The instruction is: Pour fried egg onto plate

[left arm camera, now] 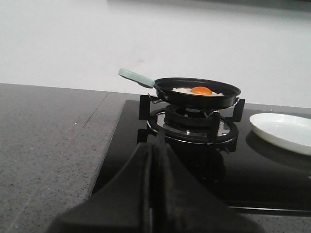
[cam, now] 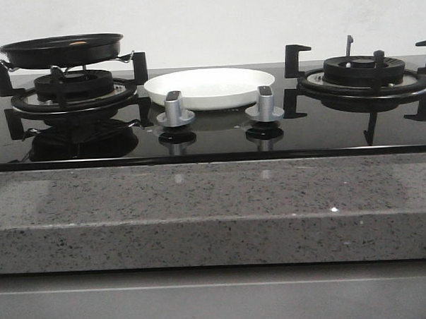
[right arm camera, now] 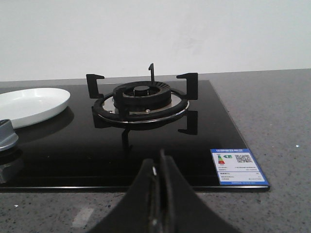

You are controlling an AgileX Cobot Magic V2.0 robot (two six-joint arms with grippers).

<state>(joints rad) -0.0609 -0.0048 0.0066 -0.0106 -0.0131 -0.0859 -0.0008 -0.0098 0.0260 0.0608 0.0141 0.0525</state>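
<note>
The fried egg (left arm camera: 195,91), white with an orange yolk, lies in a black frying pan (left arm camera: 197,92) with a pale green handle (left arm camera: 136,77) on the left burner; the pan also shows in the front view (cam: 62,49). The white plate (cam: 210,87) sits on the black hob between the burners, also seen in the left wrist view (left arm camera: 282,131) and the right wrist view (right arm camera: 30,105). My left gripper (left arm camera: 154,148) is shut and empty, in front of the left burner. My right gripper (right arm camera: 161,162) is shut and empty, in front of the right burner. Neither gripper shows in the front view.
The left burner grate (cam: 72,91) carries the pan; the right burner grate (cam: 365,75) is bare. Two silver knobs (cam: 174,112) (cam: 265,106) stand in front of the plate. A grey speckled counter (cam: 215,209) runs along the front. A blue label (right arm camera: 237,166) sits on the hob's corner.
</note>
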